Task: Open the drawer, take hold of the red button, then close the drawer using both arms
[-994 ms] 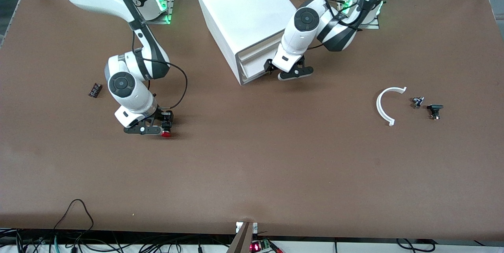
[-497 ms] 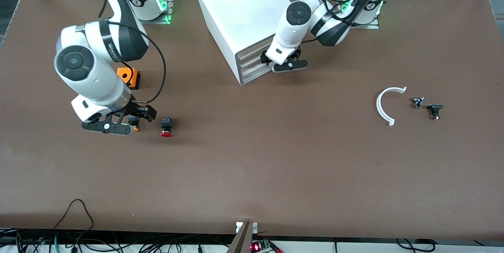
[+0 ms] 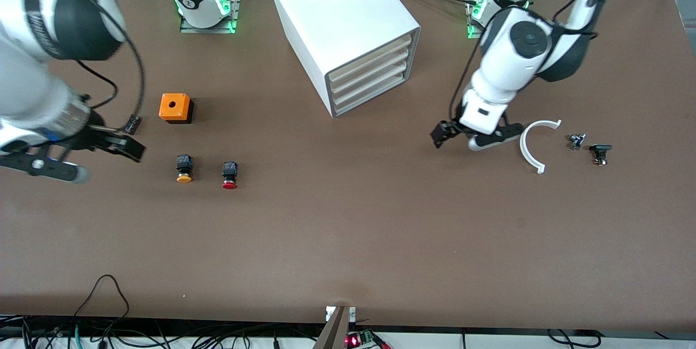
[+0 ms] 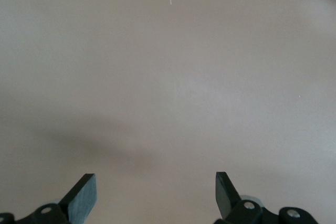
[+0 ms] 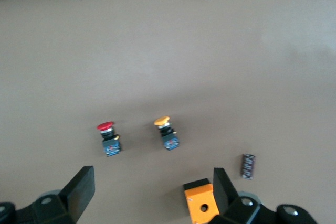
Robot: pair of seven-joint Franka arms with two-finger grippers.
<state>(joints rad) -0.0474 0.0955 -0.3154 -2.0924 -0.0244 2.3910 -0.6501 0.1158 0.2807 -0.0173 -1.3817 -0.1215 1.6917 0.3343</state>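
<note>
The red-capped button [image 3: 229, 174] lies on the table, apart from both grippers; it also shows in the right wrist view [image 5: 108, 138]. The white cabinet [image 3: 348, 17] stands mid-table with its four cream drawer fronts [image 3: 371, 73] all flush. My right gripper [image 3: 109, 164] is open and empty, raised over the table at the right arm's end, near the orange box; its fingers [image 5: 79, 187] stand wide apart. My left gripper [image 3: 463, 139] is open and empty over bare table between the cabinet and the white arc; its fingers [image 4: 84, 195] stand wide apart.
An orange-yellow-capped button [image 3: 184, 168] lies beside the red one. An orange box with a hole [image 3: 175, 107] and a small black cylinder [image 3: 132, 123] lie near the right gripper. A white arc [image 3: 528, 148] and two small dark parts [image 3: 600, 152] lie toward the left arm's end.
My right gripper let go of the red button, rose and swung toward the right arm's end. My left gripper left the drawer front and moved toward the white arc.
</note>
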